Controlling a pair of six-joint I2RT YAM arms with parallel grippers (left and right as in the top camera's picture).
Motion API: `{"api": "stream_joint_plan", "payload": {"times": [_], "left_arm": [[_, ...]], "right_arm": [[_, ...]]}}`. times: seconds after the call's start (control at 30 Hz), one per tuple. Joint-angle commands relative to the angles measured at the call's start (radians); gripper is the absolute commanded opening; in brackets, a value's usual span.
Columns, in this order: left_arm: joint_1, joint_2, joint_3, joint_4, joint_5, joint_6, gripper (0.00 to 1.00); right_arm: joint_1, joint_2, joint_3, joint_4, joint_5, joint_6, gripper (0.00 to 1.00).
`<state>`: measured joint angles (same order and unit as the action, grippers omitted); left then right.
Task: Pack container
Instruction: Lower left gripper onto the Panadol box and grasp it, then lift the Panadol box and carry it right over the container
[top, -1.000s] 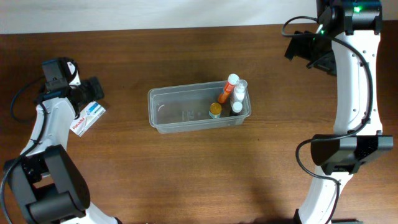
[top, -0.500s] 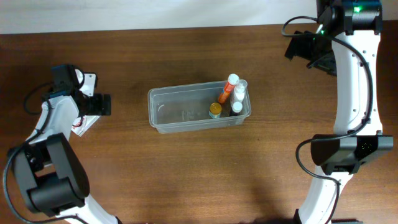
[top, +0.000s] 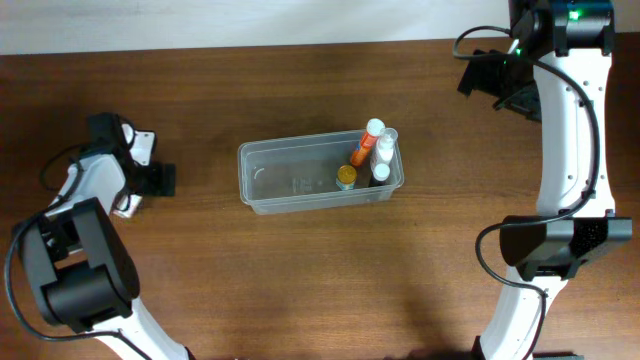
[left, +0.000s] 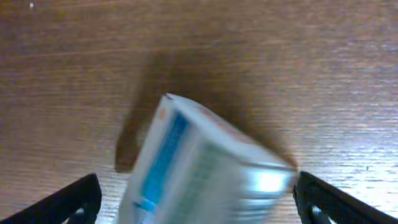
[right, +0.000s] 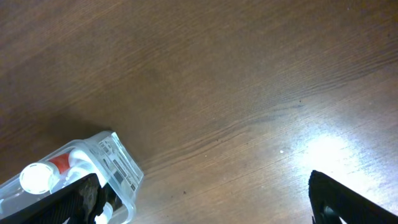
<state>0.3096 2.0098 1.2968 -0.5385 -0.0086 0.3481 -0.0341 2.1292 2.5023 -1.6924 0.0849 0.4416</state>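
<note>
L end effector (top: 157, 178) wide open, over the box (left: 199, 168) at left side of desk (top: 300, 290). Box sits between my fingers (left: 68, 202), blurred in wrist cam: white w/ blue stripe, tilted. Clear gap on one side; other side close to the finger, can't tell if touching. Overhead shows only a white bit of box beside the arm.

R end effector (top: 497, 82) also wide open, holding nothing, at far right of desk, well apart from container (top: 290, 145).

Container is mid desk, upright, long side running L-R. Its right end holds an orange bottle (top: 364, 148) w/ white cap, clear bottle (top: 386, 145), yellow-lid jar (top: 346, 176) and a small white-cap bottle (top: 380, 173). R wrist cam catches that end bottom left.
</note>
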Motion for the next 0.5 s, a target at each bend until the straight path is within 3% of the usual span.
{"api": "stream_joint_plan", "payload": {"times": [0.0,0.17,0.33,0.47], "left_arm": [[0.039,0.040,-0.003,-0.001,-0.022,0.013,0.99],[0.055,0.040,-0.003,-0.002,-0.007,-0.082,0.98],[0.055,0.040,-0.003,-0.021,0.103,-0.193,0.69],[0.053,0.040,-0.003,-0.077,0.103,-0.369,0.68]], "right_arm": [[-0.005,0.002,0.014,-0.003,-0.002,0.005,0.98],[-0.005,0.002,0.014,-0.003,-0.002,0.005,0.99],[-0.005,0.002,0.014,-0.003,-0.002,0.005,0.98],[-0.005,0.002,0.014,-0.003,-0.002,0.005,0.98]]}}
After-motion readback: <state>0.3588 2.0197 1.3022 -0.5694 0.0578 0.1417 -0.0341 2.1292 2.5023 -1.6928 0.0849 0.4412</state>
